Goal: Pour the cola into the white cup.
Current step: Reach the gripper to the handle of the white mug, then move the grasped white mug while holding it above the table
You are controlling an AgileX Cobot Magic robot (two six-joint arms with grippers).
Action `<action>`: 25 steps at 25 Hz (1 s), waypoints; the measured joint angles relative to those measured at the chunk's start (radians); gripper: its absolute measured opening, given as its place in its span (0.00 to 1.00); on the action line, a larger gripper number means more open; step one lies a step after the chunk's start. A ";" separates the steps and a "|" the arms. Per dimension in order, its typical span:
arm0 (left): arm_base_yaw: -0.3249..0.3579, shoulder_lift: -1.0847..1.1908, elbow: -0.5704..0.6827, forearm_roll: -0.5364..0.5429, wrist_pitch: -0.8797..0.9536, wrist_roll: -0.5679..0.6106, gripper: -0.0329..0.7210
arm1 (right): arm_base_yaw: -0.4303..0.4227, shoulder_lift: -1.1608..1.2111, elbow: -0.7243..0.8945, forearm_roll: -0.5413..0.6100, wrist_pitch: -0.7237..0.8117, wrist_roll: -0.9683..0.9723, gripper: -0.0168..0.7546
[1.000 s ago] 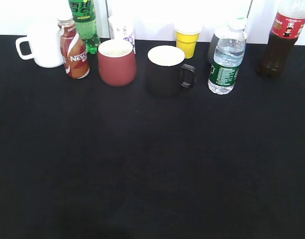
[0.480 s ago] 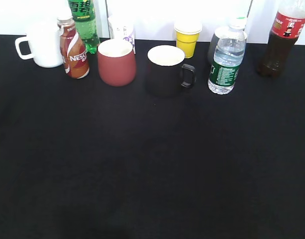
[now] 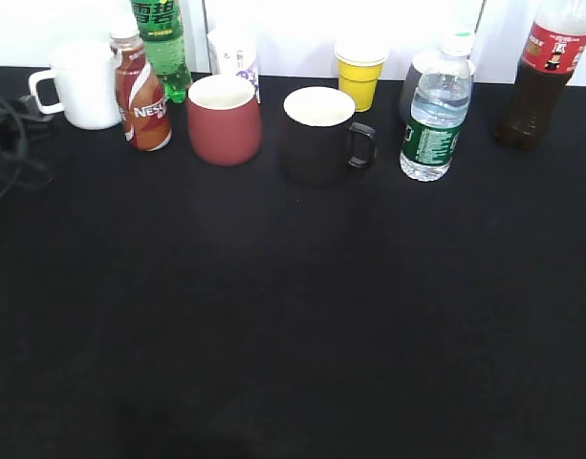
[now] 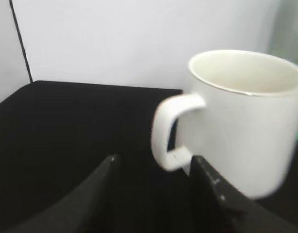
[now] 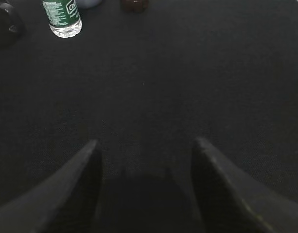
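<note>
The white cup (image 3: 77, 86) stands at the back left of the black table, handle to the left. In the left wrist view it (image 4: 246, 121) is close up and empty. My left gripper (image 4: 153, 162) is open, and the cup's handle (image 4: 170, 131) sits just ahead of the gap, near the right finger. The cola (image 3: 541, 76), dark with a red label, stands at the back right; its base shows in the right wrist view (image 5: 134, 5). My right gripper (image 5: 146, 145) is open and empty over bare table, well short of the cola.
Along the back stand a Nescafe bottle (image 3: 142, 100), a green bottle (image 3: 161, 43), a maroon cup (image 3: 224, 120), a black mug (image 3: 319, 134), a yellow cup (image 3: 359, 76) and a water bottle (image 3: 434, 115). Dark parts of the left arm (image 3: 6, 134) show at the left edge.
The left arm's dark parts have come into the exterior view at the left edge, beside the white cup. Nothing on the table has moved.
</note>
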 joint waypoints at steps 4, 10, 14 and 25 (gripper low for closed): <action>0.000 0.096 -0.144 0.001 0.058 0.000 0.52 | 0.000 0.000 0.000 0.000 0.000 0.000 0.60; 0.020 0.184 -0.303 0.003 0.111 0.000 0.51 | -0.001 0.000 0.000 0.000 0.000 0.000 0.60; 0.022 0.236 -0.402 0.007 0.142 0.000 0.37 | -0.001 0.000 0.000 0.000 0.000 0.000 0.60; 0.038 0.165 -0.290 0.015 0.095 0.015 0.13 | -0.001 0.000 0.000 0.000 0.000 0.000 0.60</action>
